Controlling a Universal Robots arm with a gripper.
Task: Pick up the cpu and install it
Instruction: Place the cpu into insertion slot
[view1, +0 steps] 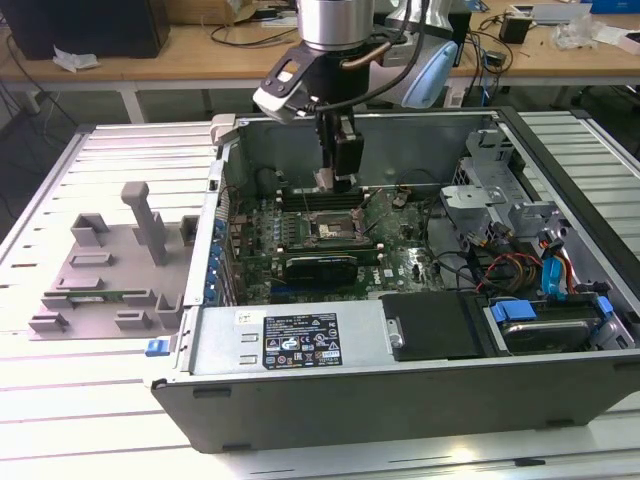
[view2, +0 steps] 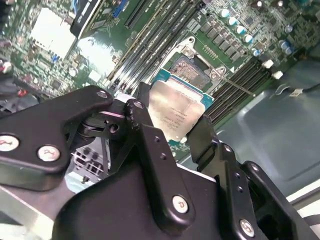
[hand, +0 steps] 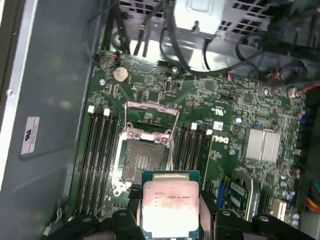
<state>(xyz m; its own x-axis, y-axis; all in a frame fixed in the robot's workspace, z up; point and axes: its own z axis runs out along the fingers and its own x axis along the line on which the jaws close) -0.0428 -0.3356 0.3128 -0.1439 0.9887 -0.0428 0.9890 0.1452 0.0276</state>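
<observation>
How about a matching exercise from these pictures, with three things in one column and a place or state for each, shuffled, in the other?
Column one:
1. cpu
2. socket
3. fixture

Column two:
A. open and empty, on the motherboard
B. grey, outside the case, at the exterior view's left
C. held in the gripper, above the board

Pairs: 1-C, 2-A, 3-B
</observation>
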